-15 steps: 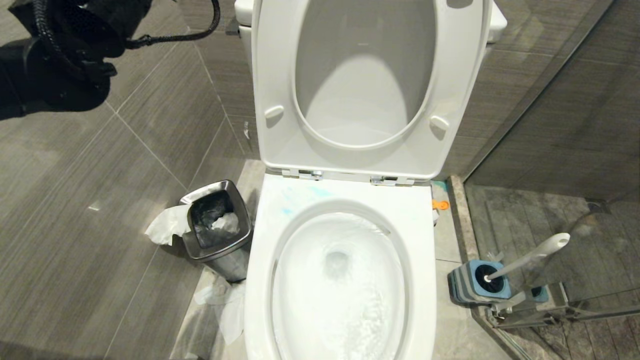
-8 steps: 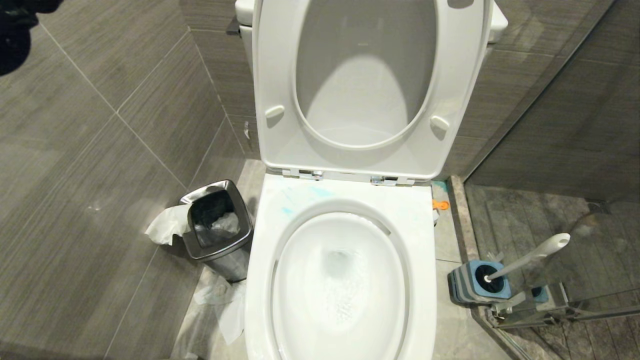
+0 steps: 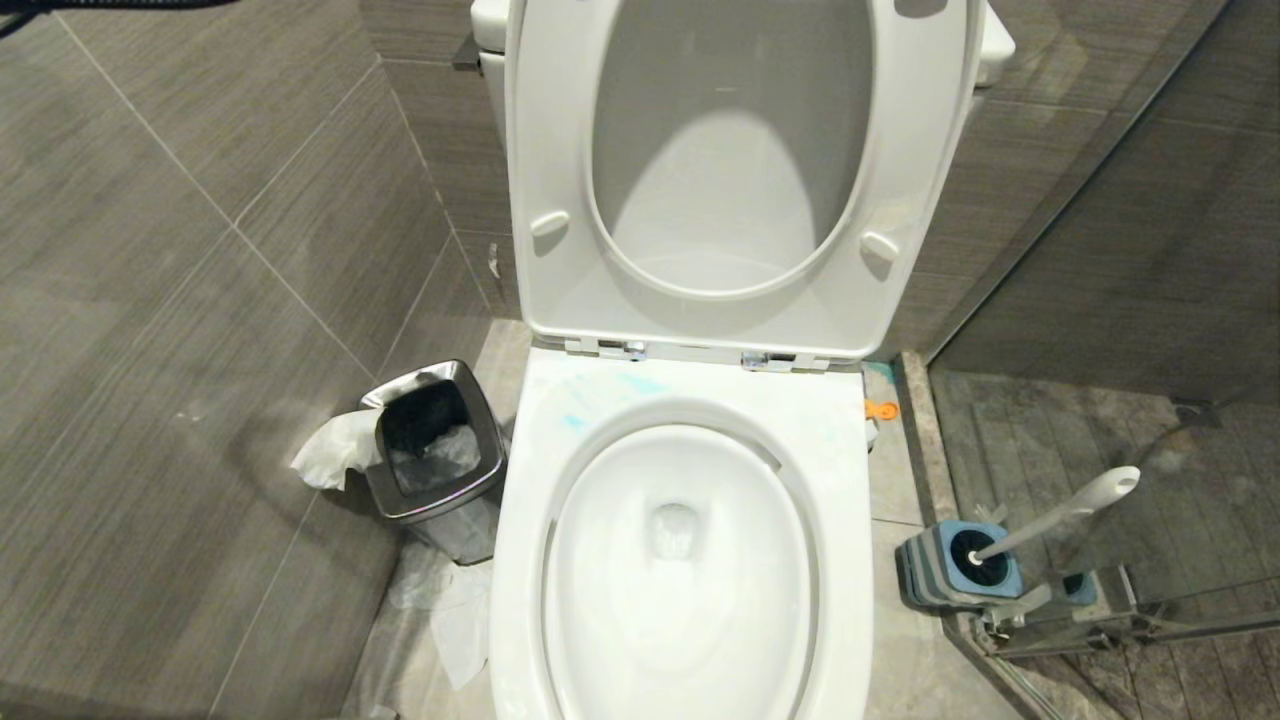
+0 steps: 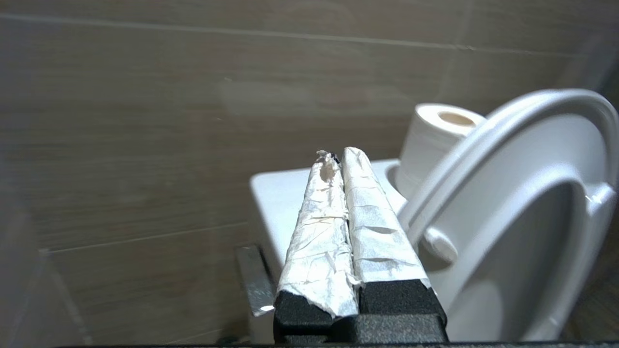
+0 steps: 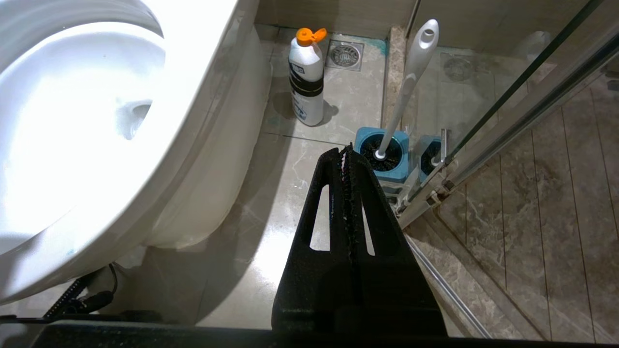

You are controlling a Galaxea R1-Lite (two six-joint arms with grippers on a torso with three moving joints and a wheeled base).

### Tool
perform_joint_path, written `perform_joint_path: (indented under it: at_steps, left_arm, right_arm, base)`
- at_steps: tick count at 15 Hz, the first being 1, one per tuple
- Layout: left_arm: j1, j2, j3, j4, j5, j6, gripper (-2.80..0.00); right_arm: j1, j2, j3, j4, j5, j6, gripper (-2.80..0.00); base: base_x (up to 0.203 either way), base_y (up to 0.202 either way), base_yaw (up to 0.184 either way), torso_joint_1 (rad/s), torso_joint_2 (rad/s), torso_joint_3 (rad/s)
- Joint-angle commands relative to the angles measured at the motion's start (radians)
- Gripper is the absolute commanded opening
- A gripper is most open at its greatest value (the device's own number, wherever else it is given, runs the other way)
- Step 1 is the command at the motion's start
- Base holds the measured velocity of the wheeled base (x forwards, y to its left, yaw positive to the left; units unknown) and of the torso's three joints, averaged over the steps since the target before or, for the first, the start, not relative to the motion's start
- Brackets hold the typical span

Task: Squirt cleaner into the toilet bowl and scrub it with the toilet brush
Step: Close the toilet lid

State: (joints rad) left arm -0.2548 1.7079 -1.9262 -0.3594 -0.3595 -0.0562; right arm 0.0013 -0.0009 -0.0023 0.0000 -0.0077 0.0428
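The white toilet bowl [image 3: 525, 540] stands open below me, with still water at its bottom and faint blue smears on the back rim. To its right the toilet brush [image 3: 1060, 515] [image 5: 411, 82] leans in its blue-grey holder [image 3: 950, 570]. The cleaner [image 5: 306, 82], a white bottle with an open orange cap, stands on the floor behind the holder, next to the bowl. My left gripper [image 4: 336, 154] is shut and empty, its fingers wrapped in white tape, level with the tank beside the raised seat. My right gripper [image 5: 346, 150] is shut and empty, low over the floor short of the holder.
A steel waste bin [image 3: 435, 455] stands left of the bowl with crumpled paper [image 3: 330, 450] around it. A paper roll [image 4: 435, 140] sits on the tank. The seat and lid [image 3: 720, 300] are up. A glass shower door [image 5: 508, 111] runs right of the holder.
My left arm has gone up and out of the head view's top left corner. The water swirling in the bowl has settled.
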Motion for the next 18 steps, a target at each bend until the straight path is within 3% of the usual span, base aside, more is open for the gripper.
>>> perform_joint_path:
  at_steps: [1, 3, 5, 8, 10, 14, 18]
  left_arm:
    - [0.044, 0.068, 0.002, -0.043, -0.107, -0.022, -2.8]
    - [0.044, 0.118, 0.002, -0.154, -0.131, -0.033, -2.8]
    - [0.058, 0.156, 0.001, -0.223, -0.23, -0.078, -2.8]
    - [0.063, 0.176, 0.001, -0.23, -0.33, -0.137, -2.8]
    - [0.063, 0.19, 0.003, -0.23, -0.391, -0.14, -2.8]
    - [0.046, 0.204, 0.062, -0.231, -0.385, -0.008, -2.8]
    - [0.031, 0.213, 0.103, -0.233, -0.275, 0.089, -2.8]
  right_arm:
    - [0.0, 0.001, -0.001, 0.0, 0.0, 0.0, -2.8]
    - [0.0, 0.001, -0.001, 0.0, 0.0, 0.0, -2.8]
    - [0.0, 0.001, 0.001, 0.0, 0.0, 0.0, -2.8]
    - [0.0, 0.001, 0.0, 0.0, 0.0, 0.0, -2.8]
    - [0.0, 0.001, 0.0, 0.0, 0.0, 0.0, -2.8]
    - [0.0, 0.001, -0.001, 0.0, 0.0, 0.0, -2.8]
    - [0.0, 0.001, -0.001, 0.0, 0.0, 0.0, -2.8]
  base:
    - [0.0, 0.0, 0.0, 0.0, 0.0, 0.0]
    - [0.0, 0.0, 0.0, 0.0, 0.0, 0.0]
    - [0.0, 0.0, 0.0, 0.0, 0.0, 0.0]
    - [0.0, 0.0, 0.0, 0.0, 0.0, 0.0]
    - [0.0, 0.0, 0.0, 0.0, 0.0, 0.0]
    - [0.0, 0.0, 0.0, 0.0, 0.0, 0.0]
    - [0.0, 0.0, 0.0, 0.0, 0.0, 0.0]
